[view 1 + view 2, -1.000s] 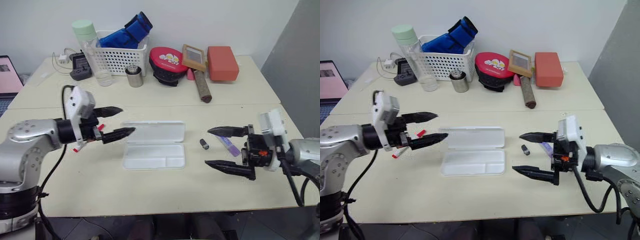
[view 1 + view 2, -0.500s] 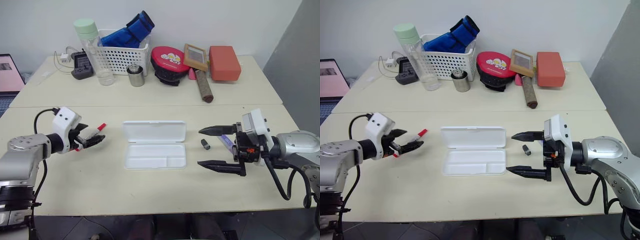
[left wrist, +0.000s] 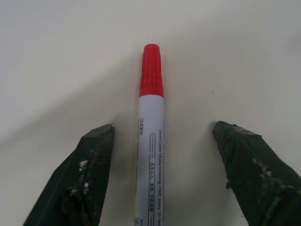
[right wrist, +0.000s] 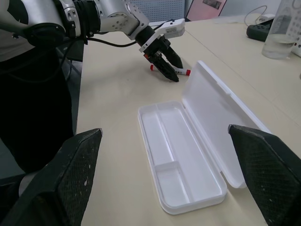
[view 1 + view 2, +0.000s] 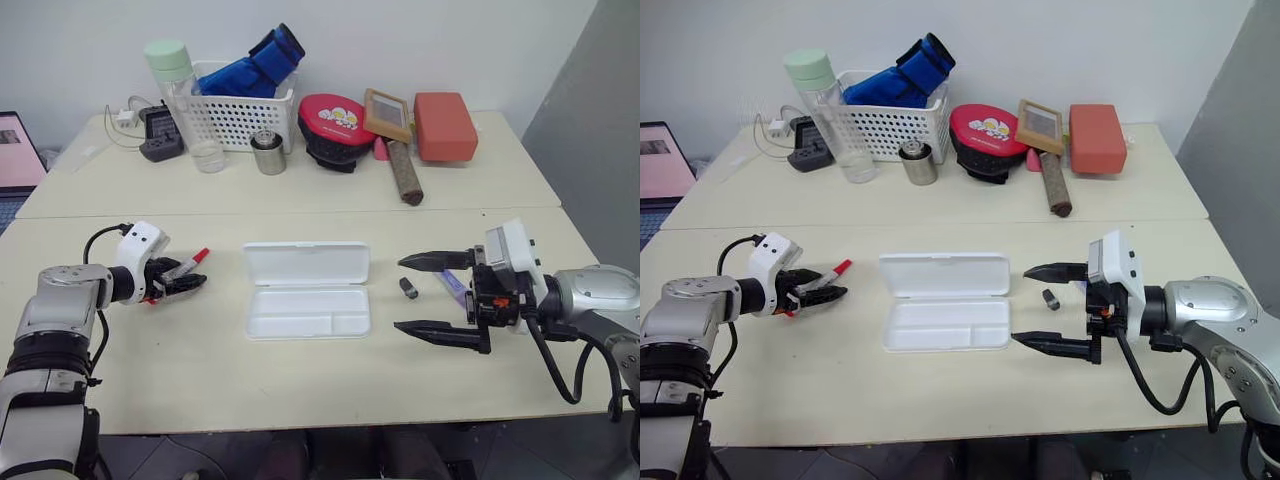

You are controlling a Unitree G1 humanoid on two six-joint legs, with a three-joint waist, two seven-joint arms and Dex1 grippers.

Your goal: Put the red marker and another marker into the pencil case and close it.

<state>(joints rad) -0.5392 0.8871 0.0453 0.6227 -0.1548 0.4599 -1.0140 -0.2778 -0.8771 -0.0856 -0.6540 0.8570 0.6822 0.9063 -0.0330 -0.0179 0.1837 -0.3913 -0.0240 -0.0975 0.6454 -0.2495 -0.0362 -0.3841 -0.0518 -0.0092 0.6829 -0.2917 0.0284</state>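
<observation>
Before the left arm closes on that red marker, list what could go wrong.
1. The red marker lies flat on the table between the open jaws of the left gripper; closing could roll it or pinch it crooked.
2. The pencil case sits open with its lid flat; a low carry could nudge it.

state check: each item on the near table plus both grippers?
pencil case: open, lid flat, tray empty
red marker: capped, lying on table between left gripper's fingers, not clamped
left gripper: open, straddling marker
right gripper: open, holding nothing
purple marker: lying on table
</observation>
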